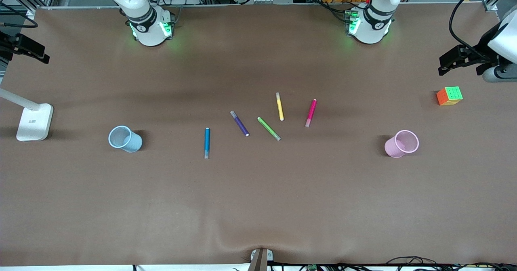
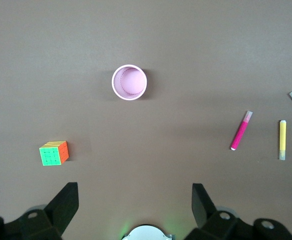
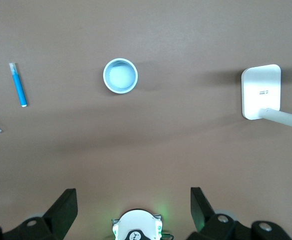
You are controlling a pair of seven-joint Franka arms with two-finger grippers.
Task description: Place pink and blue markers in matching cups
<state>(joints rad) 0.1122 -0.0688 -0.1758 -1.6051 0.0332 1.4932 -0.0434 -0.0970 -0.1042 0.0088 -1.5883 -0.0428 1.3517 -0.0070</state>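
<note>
1. Nearest the front camera of the five pens lies the blue marker (image 1: 207,142), flat on the brown table (image 1: 258,206), its grey end toward that camera. It sits toward the right arm's end of the pen row.
2. The light blue cup (image 1: 125,138) stands upright at about the same depth, well apart from the blue marker and farther toward the right arm's end. It holds nothing.
3. The pink cup (image 1: 401,143) stands upright at a like depth toward the left arm's end of the table, also with nothing in it.
4. A green pen (image 1: 269,128) and a purple pen (image 1: 239,123) lie a little farther from the front camera, side by side but not touching, between the blue marker and the pink marker.
5. The pink marker (image 1: 310,113) lies flat, farther still, its pale end toward the front camera. It is well apart from the pink cup.
6. A yellow pen (image 1: 279,106) lies just beside the pink marker, apart from it.
7. A white lamp base (image 1: 35,121) rests at the right arm's end; a colour cube (image 1: 449,96) rests at the left arm's end.
8. The left gripper (image 2: 136,200) hangs high over the table near the pink cup, fingers spread wide, holding nothing.
9. The right gripper (image 3: 133,200) hangs high over the table near the light blue cup, fingers equally wide and bare.
</note>
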